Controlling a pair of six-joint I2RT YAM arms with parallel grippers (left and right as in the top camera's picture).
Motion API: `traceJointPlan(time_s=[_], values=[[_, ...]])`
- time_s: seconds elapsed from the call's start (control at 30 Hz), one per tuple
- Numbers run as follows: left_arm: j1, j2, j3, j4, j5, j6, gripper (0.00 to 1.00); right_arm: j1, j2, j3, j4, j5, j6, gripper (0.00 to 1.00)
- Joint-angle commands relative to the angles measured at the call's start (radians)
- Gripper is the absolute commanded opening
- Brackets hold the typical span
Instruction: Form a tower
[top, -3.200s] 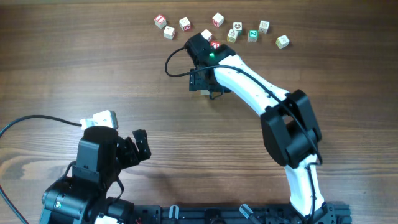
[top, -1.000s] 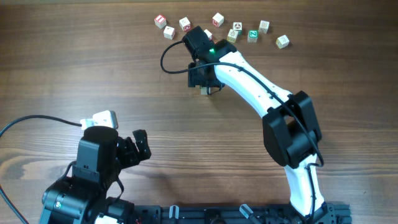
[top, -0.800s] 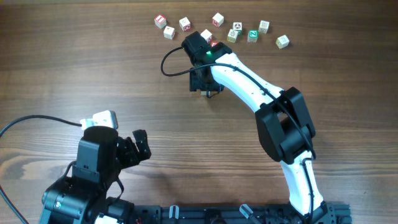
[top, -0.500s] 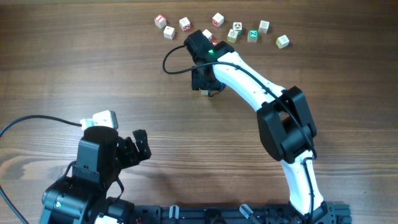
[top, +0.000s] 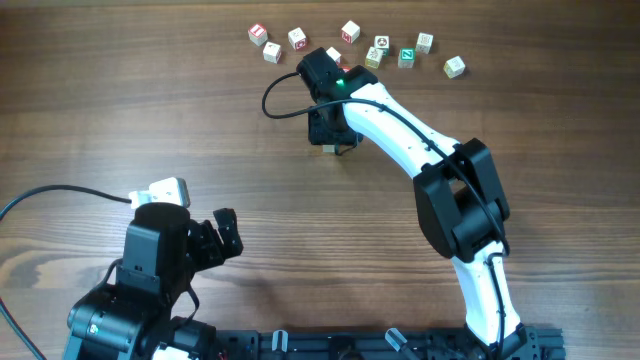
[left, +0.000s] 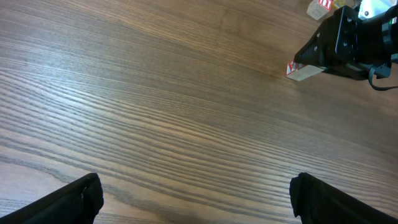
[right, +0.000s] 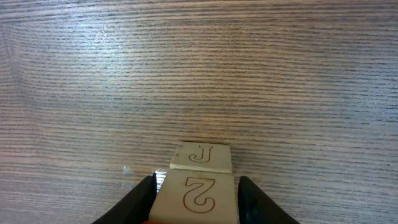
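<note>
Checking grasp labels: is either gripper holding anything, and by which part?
The right gripper pinches the cube marked 2 by its two opposite side faces; the left gripper stands open and holds nothing.

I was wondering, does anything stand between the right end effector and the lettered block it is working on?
Nothing visible does. The fingers of the right end effector flank the block marked 2 directly, the J is on another face of the same block, and the loose cubes lie well apart from them.
</note>
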Motion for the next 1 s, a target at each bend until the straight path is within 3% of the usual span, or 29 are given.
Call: traceJointPlan(time_s=[0.0,0.53,0.6,0.7,0.73,0.97], values=[[0.003,-0.002,-0.002,0.002,-0.009,0.002,1.00,-0.007,0.009,-0.010,0.003,-0.015,-0.023,0.41],[0.003,-0.002,-0.002,0.002,-0.009,0.002,1.00,-0.008,0.009,-0.010,0.016,-0.015,-0.055,0.42],[0.003,-0.002,-0.002,0.002,-0.009,0.002,1.00,-0.008,0.008,-0.008,0.017,-0.015,-0.054,0.54],[0.003,-0.002,-0.002,0.002,-0.009,0.002,1.00,-0.008,-0.005,-0.006,0.012,-0.015,-0.046,0.90],[0.003,-0.002,-0.002,0.002,-0.009,0.002,1.00,-0.008,-0.010,-0.006,0.014,-0.014,-0.046,0.98],[0.003,-0.002,-0.002,0.002,-0.009,0.002,1.00,-0.008,-0.028,-0.006,0.003,-0.008,-0.035,1.00]])
